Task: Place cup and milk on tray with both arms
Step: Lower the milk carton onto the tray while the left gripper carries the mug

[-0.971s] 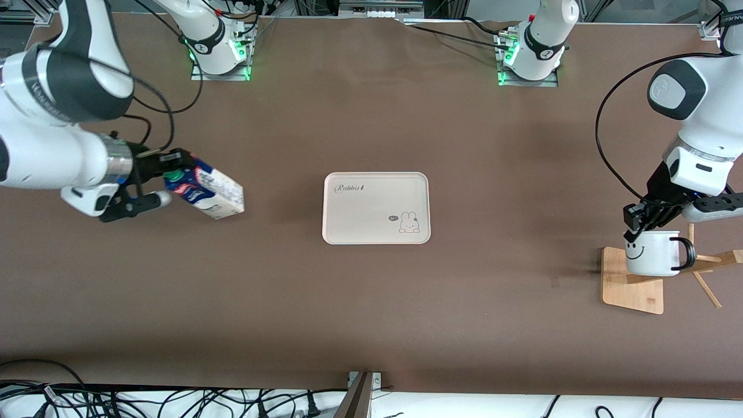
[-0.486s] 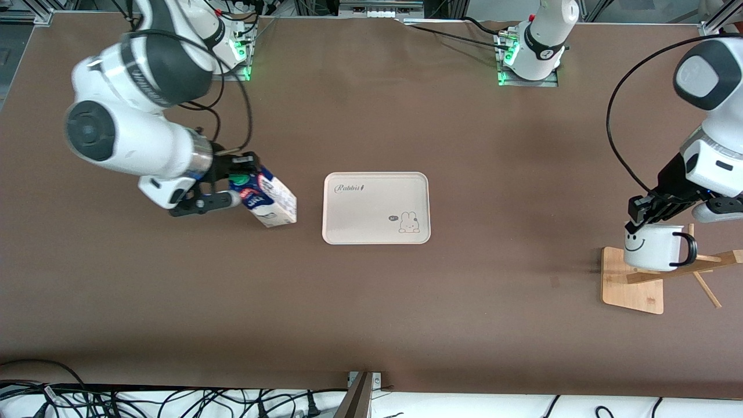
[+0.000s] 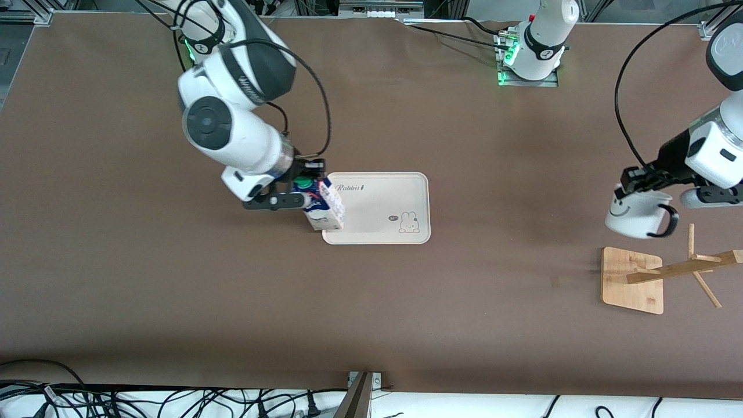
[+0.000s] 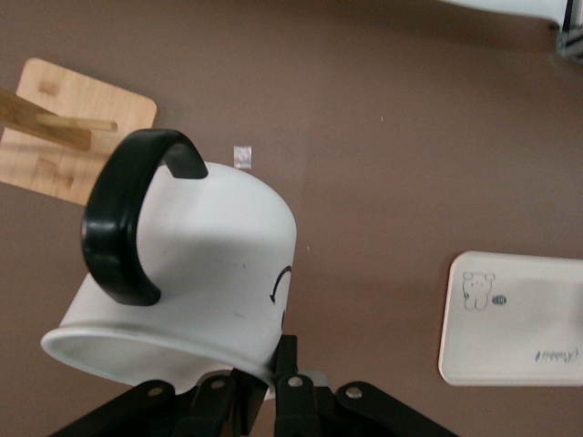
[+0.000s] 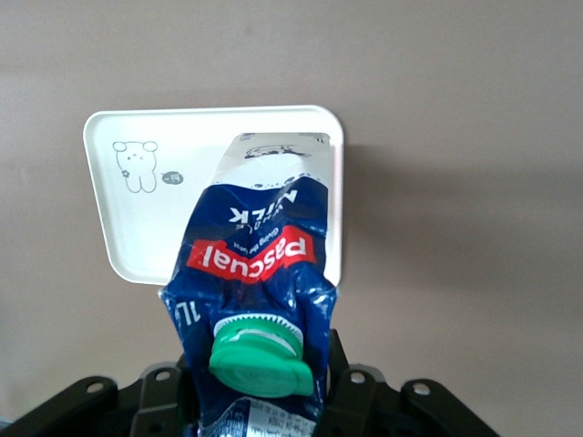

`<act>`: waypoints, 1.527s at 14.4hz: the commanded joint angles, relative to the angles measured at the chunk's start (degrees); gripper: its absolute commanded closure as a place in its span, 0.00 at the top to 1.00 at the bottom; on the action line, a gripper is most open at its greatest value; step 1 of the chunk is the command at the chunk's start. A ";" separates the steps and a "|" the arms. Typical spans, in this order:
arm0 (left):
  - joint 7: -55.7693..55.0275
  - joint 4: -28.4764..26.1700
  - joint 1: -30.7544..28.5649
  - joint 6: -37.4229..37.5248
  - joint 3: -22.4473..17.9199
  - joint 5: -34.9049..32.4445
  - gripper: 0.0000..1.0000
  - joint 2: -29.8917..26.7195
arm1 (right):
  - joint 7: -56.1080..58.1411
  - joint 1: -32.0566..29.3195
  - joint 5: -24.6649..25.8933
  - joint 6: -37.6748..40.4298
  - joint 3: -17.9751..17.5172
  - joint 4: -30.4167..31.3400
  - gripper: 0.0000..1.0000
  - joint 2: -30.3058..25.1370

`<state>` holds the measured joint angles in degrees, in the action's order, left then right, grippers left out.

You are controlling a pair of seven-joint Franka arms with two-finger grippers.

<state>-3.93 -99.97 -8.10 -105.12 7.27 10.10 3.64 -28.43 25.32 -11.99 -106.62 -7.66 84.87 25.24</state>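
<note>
I read this as a robotics lab. My two white arms are bolted to metal base plates (image 3: 527, 75) with green status lights, at the edge of a wide bench (image 3: 371, 302) covered in plain brown matting. Aluminium framing (image 3: 380, 8) runs along that edge, and loose black cables (image 3: 145, 400) pile up past the bench's near edge.

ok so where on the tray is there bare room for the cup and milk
The cream rectangular tray is bare all over. The green-capped milk carton in the right gripper hangs over its edge toward the right arm's end. The left gripper holds the white smiley mug over bare table.
</note>
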 commanded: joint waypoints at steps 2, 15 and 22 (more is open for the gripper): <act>1.47 3.54 0.10 9.20 1.25 1.06 0.00 0.31 | -0.23 2.10 -1.01 -0.43 0.37 0.03 0.52 1.30; -1.32 18.74 2.82 33.65 3.98 0.88 0.00 8.92 | 4.52 3.34 -1.89 2.20 -0.25 -0.23 0.52 6.92; -13.27 19.55 9.14 40.77 3.98 0.97 0.00 10.07 | 6.46 2.46 -1.63 5.72 0.10 -0.32 1.00 7.71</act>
<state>-13.49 -82.61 -0.48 -67.70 11.45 10.11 12.39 -22.79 28.17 -12.80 -101.70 -7.49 84.99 32.81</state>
